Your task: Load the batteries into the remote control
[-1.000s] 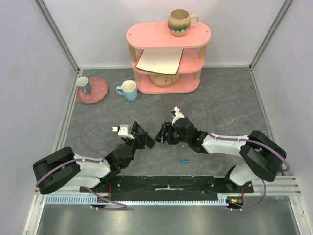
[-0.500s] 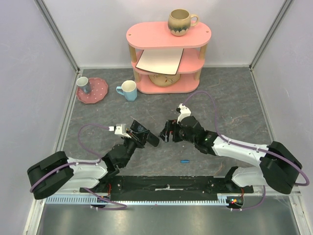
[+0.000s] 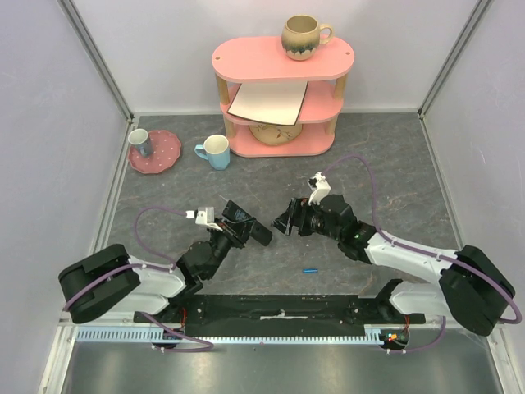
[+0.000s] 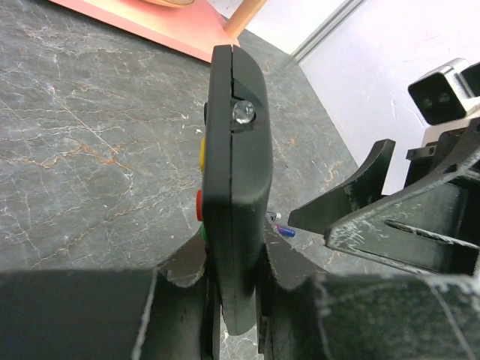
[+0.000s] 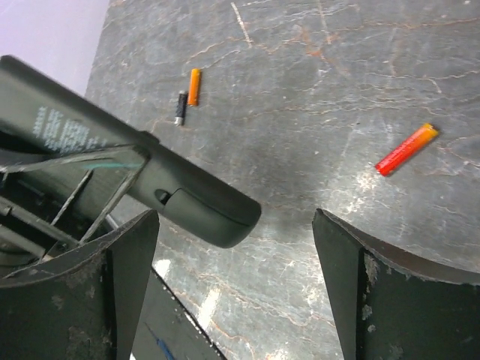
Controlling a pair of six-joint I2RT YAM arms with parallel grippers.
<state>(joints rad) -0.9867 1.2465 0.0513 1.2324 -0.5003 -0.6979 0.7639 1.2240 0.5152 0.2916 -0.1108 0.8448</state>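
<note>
Left gripper (image 4: 232, 281) clamped on slim black plastic remote control (image 4: 234, 165), right gripper (image 5: 236, 255) spread wide beside its tip, thin red-orange battery (image 5: 406, 149) and thin blue battery (image 3: 310, 269) on grey desk (image 5: 315, 75).

Btm end of remote control (image 4: 234, 150) jutting past left fingers (image 4: 294, 279); blue battery (image 4: 285, 231) tiny, partly behind it

left gripper (image 3: 236, 223): clamped on slim black plastic remote control (image 3: 257, 233), far end jutting past fingers | right gripper (image 3: 283, 222): facing that end, just apart | small blue cylindrical battery (image 3: 310, 269): near right gripper, on its base side
</note>
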